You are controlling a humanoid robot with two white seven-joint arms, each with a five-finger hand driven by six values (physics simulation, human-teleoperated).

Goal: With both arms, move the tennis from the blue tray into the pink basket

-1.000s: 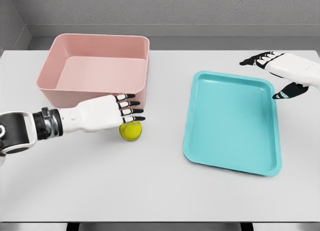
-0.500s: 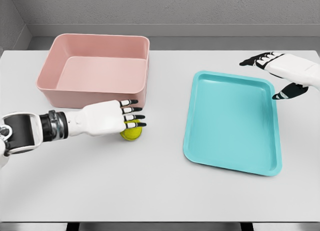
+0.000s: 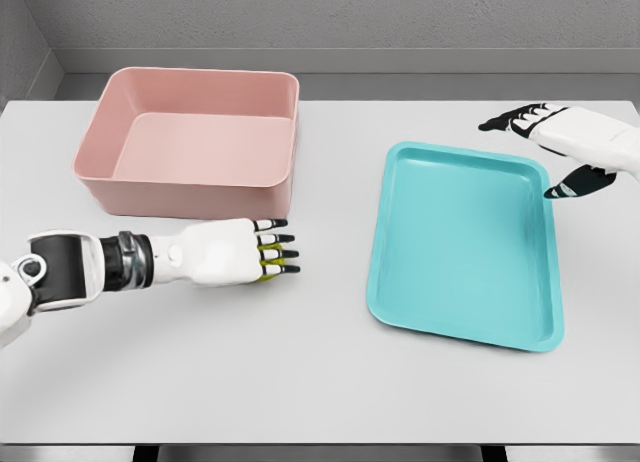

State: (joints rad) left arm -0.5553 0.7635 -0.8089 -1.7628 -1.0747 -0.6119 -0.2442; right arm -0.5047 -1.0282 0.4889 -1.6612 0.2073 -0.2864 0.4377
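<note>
One left hand point(image 3: 232, 254) lies nearest, flat over the tennis ball point(image 3: 266, 273) on the counter point(image 3: 300, 382), fingers covering without visibly gripping it, just before the pink basket point(image 3: 190, 132). Beyond the blue tray point(image 3: 465, 242), the right hand point(image 3: 560, 147) hovers unclenched.

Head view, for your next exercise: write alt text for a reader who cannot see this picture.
A white robot's left hand lies over a yellow tennis ball on a white table, just in front of an empty pink basket. An empty blue tray sits to the right, with the right hand open above its far corner.
</note>
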